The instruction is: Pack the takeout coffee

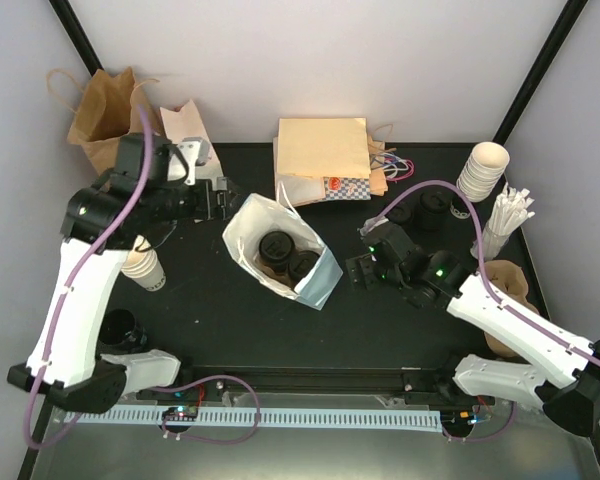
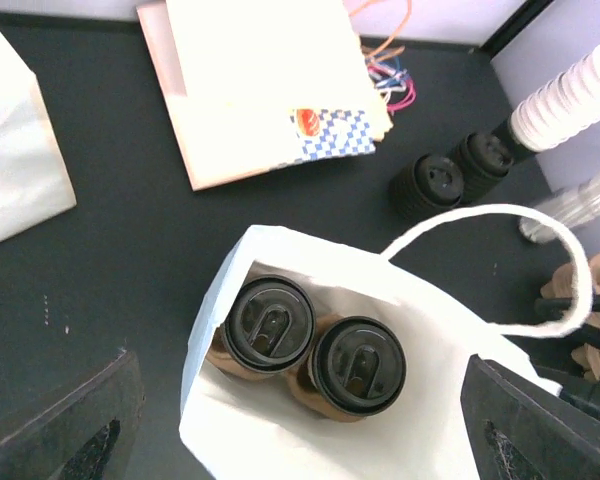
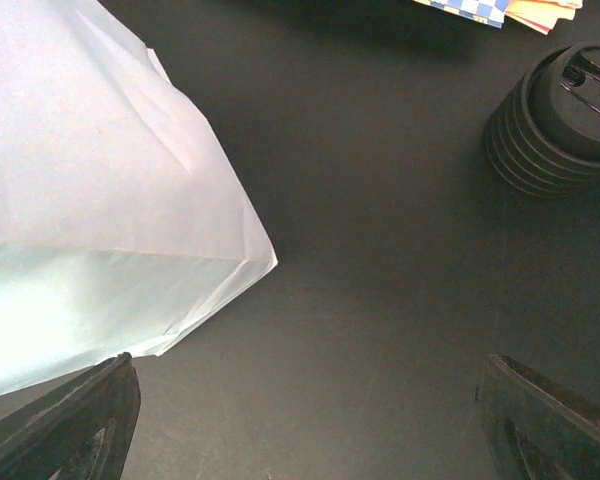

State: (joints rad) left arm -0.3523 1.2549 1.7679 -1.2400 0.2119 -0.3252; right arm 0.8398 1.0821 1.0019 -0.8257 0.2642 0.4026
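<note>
A white paper bag stands open at the table's middle. Two takeout coffee cups with black lids stand inside it, side by side; in the left wrist view they show as the lids inside the bag. My left gripper is open and empty, just left of and above the bag's mouth. My right gripper is open and empty, over the table just right of the bag. A stack of cream cups stands by the left arm, partly hidden.
A brown bag and a white bag stand at back left. A flat pile of bags lies at the back. Black lid stacks, stacked cream cups and wrapped sticks are at right. A black round thing sits near left.
</note>
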